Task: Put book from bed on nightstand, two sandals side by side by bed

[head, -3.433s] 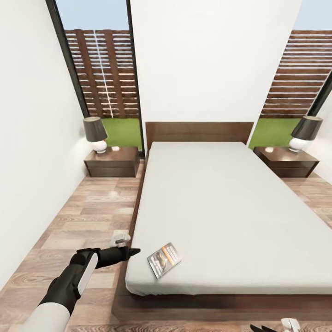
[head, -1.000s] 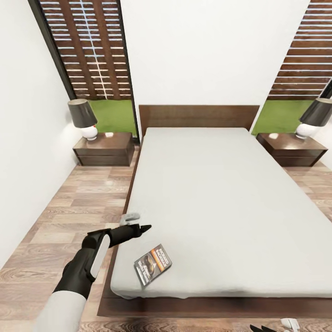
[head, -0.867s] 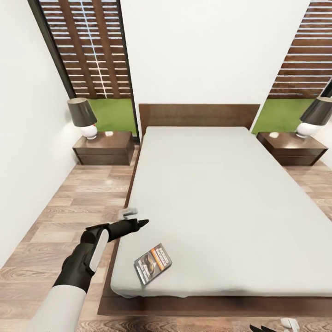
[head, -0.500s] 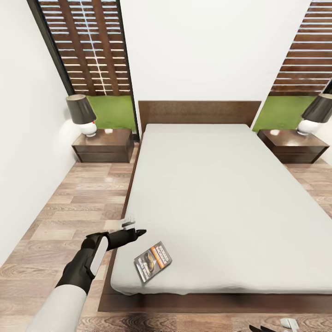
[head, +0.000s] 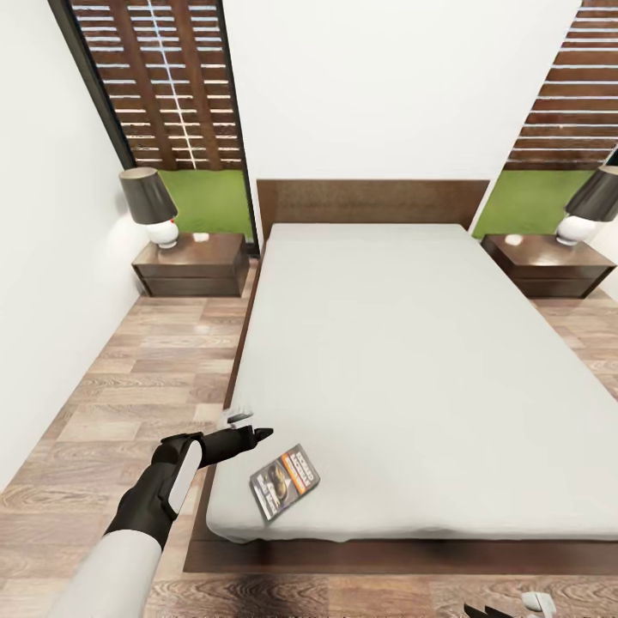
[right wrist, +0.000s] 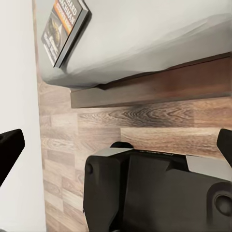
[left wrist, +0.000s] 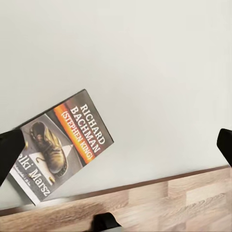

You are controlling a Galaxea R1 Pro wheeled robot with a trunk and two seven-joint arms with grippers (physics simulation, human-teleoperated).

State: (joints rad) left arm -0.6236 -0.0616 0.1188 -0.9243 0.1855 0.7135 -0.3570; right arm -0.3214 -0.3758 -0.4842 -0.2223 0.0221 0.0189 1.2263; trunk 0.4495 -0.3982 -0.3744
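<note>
Jaws spread wide and empty, the black left gripper (head: pixel 257 433) hovers over the near left edge of the light grey mattress of the dark-framed wooden bed (head: pixel 412 360) — just beside the thin dark paperback book with an orange band (head: pixel 284 481) lying flat near that corner — while the right gripper's (head: pixel 506 611) jaws also stand apart low by the bed's foot.

Head looks down the bed (head: pixel 412 360); both wrists view its near corner and book (left wrist: pixel 60 145)

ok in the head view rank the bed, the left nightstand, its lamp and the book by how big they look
1. bed, by far the largest
2. left nightstand
3. and 4. lamp and book look about alike; the book lies nearer the camera, so I won't rank them.
</note>
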